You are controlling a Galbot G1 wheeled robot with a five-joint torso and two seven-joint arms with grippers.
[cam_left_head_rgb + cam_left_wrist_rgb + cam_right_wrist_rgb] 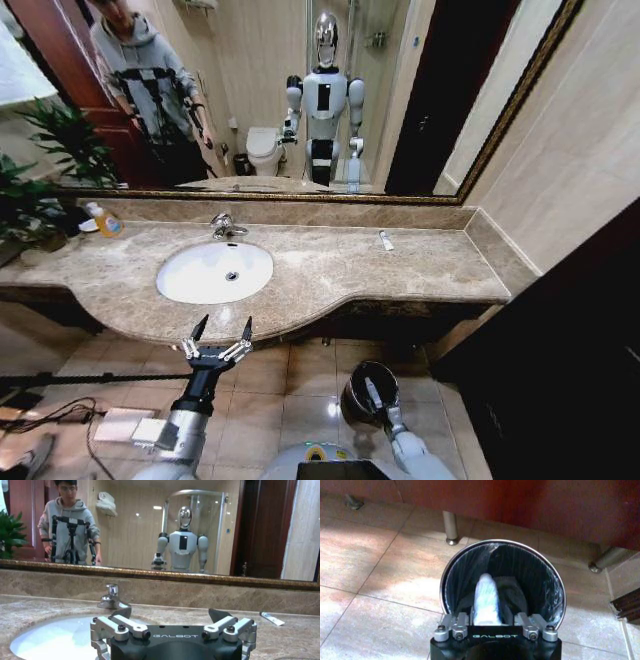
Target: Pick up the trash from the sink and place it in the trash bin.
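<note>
Right gripper [487, 620]: letting go of 1 white tube [486, 600], over the bin [451, 570].
Left gripper [220, 331]: wide open, empty, before the sink [180, 290].

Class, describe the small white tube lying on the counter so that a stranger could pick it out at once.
Start at the white oval sink in the beige marble counter. Go toward the counter's right end, near the backsplash under the mirror: a small white tube lies there alone, away from the yellow-orange soap bottle on the far left.

Marble counter [330, 275] (soap bottle [104, 220], tube [386, 240]) holds sink [214, 272].
</note>
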